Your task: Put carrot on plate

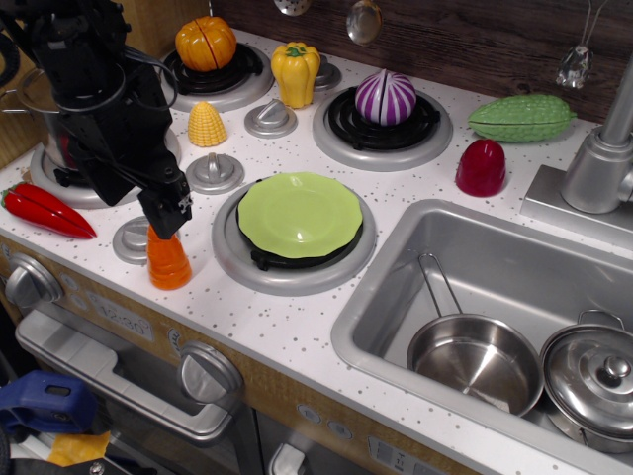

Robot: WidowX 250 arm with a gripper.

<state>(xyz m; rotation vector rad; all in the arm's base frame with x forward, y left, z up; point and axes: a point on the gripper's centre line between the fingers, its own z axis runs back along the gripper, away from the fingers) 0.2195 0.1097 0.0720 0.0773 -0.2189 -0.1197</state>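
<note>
The carrot [168, 262] is a stubby orange cone standing upright on the white speckled counter near the front edge, left of the front burner. The lime-green plate [300, 214] lies on that front burner [227, 259], to the carrot's right. My black gripper [170, 212] comes down from the upper left and sits right on top of the carrot's upper end. Its fingers hide the carrot's tip, but they are open, not closed on it.
A red chilli [45, 210] lies at the left edge. Yellow corn [207, 124], an orange pumpkin [206, 44], a yellow pepper [295, 73] and a purple onion [386, 97] stand behind. The sink [465, 247] at right holds a pot [475, 361] and a lid [599, 381].
</note>
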